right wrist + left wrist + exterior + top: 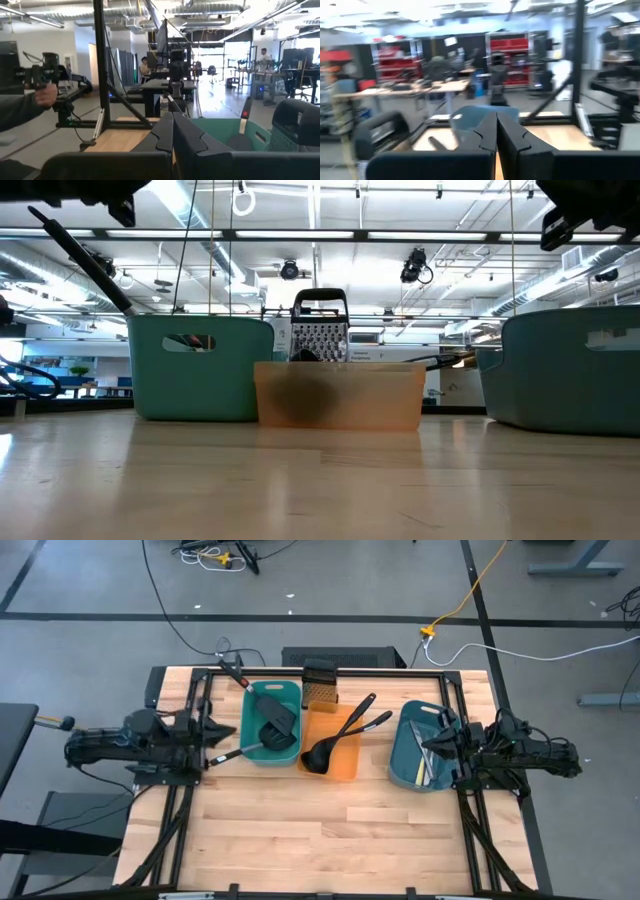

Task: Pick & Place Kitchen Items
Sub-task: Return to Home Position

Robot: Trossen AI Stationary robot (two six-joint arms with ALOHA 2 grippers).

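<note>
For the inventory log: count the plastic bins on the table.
3: the teal bin at the left, the orange bin in the middle, the blue bin at the right. None looks hidden.

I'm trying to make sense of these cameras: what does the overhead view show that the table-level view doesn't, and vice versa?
Only the overhead view looks inside: spatula heads in the teal bin, ladle bowls in the orange bin, cutlery in the blue bin, with the left tool and right tool seen whole at the table's sides. Only the table-level view shows the ceiling lights beyond. Both show the three bins and the box grater.
</note>
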